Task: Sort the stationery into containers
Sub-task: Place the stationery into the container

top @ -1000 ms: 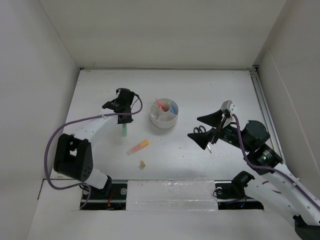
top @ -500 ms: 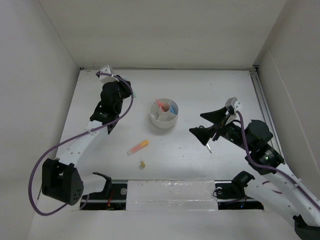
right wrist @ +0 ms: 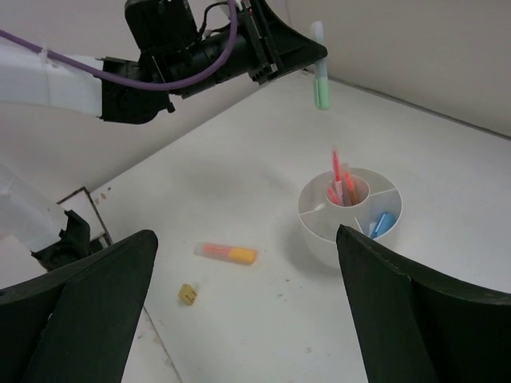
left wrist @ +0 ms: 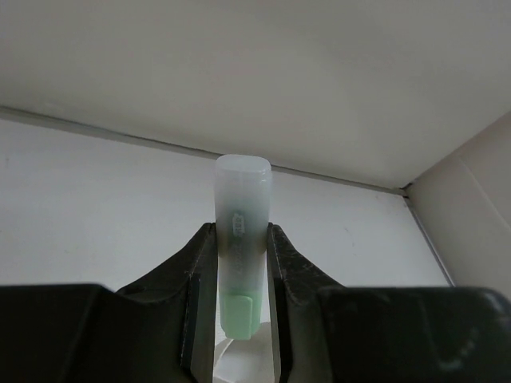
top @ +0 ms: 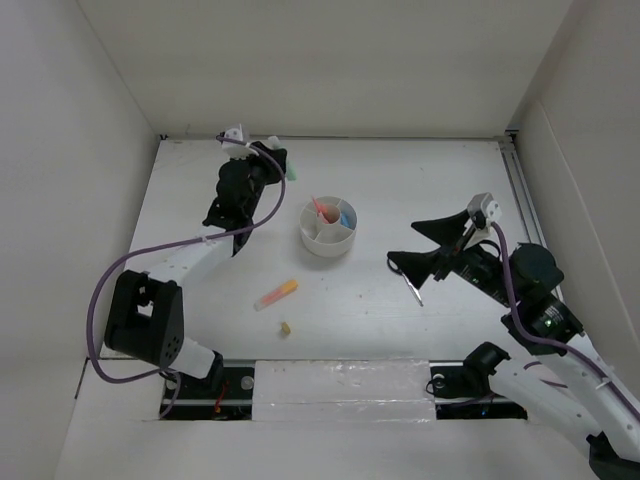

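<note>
My left gripper (top: 283,168) is raised at the back, left of the round white organizer (top: 312,238), and is shut on a green highlighter (left wrist: 239,215). That highlighter (right wrist: 321,83) hangs upright above the table. The organizer (right wrist: 319,227) holds pink and orange pens (right wrist: 340,179) in its central cup and a blue highlighter (right wrist: 380,224) in a wedge. An orange highlighter (top: 277,294) and a small yellowish eraser (top: 285,327) lie on the table. Black-handled scissors (top: 411,286) lie below my right gripper (top: 402,246), which is open and empty.
White walls enclose the table on the left, back and right. The left arm's purple cable (top: 110,285) loops over the left side. The arm bases and a taped strip (top: 340,380) line the near edge.
My left gripper has lifted the green highlighter off the table and carried it back and up, toward the organizer's far left. My right gripper has drifted slightly right, still open.
</note>
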